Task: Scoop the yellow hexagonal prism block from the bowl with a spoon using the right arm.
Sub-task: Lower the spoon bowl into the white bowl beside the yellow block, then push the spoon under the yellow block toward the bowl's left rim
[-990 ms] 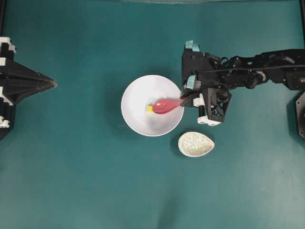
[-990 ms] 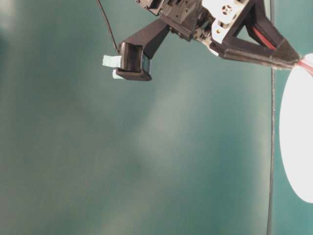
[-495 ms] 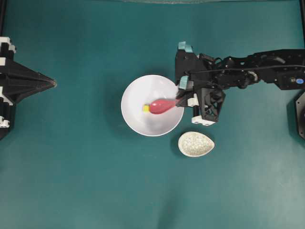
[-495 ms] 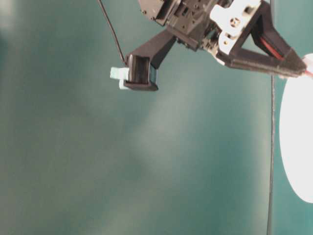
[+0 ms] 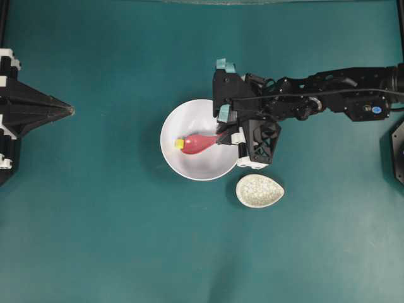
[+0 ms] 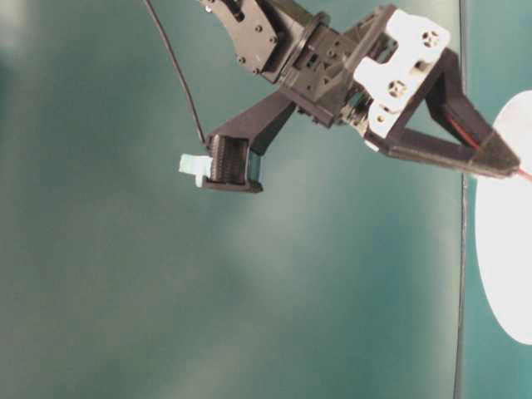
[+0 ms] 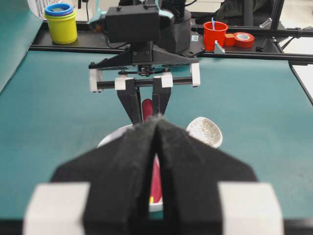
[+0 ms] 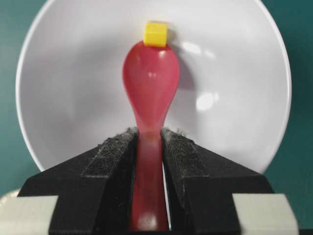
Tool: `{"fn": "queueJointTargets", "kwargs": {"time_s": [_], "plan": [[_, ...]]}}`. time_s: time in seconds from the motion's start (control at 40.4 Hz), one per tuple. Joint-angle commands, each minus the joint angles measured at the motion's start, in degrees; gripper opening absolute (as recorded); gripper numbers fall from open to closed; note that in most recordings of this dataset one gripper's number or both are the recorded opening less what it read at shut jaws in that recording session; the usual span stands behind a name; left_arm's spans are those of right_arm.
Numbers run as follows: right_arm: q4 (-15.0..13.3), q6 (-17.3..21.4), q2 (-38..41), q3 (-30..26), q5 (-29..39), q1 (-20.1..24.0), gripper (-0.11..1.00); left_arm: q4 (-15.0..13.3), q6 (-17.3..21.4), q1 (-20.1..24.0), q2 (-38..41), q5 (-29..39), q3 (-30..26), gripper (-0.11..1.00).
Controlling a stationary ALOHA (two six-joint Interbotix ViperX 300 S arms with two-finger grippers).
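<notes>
In your right wrist view, the right claw at the bottom of the frame is clamped on the handle of the pink-red spoon. Beyond it, the scoop's tip touches the yellow hexagonal prism block near the far wall of the white bowl. Over the last second the spoon has pushed the block leftward across the bowl in the overhead view rather than getting under it, so I'd judge the scoop not yet made. At the overhead's left edge, your left claw is held closed and empty above the desk.
</notes>
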Motion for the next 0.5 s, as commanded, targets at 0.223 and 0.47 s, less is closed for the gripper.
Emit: {"fn": "queueJointTargets", "kwargs": {"time_s": [0.223,0.47], "plan": [[0.4,0.1,-0.4,-2.1,-1.1,0.4,0.23,0.2,-0.3,0.2,0.3,-0.7,-1.7,-0.01],[1.0,0.1,-0.5,-3.3,-1.8,0.4,0.23,0.2,-0.4,0.2,0.4,-0.7,-1.8,-0.01]]}}
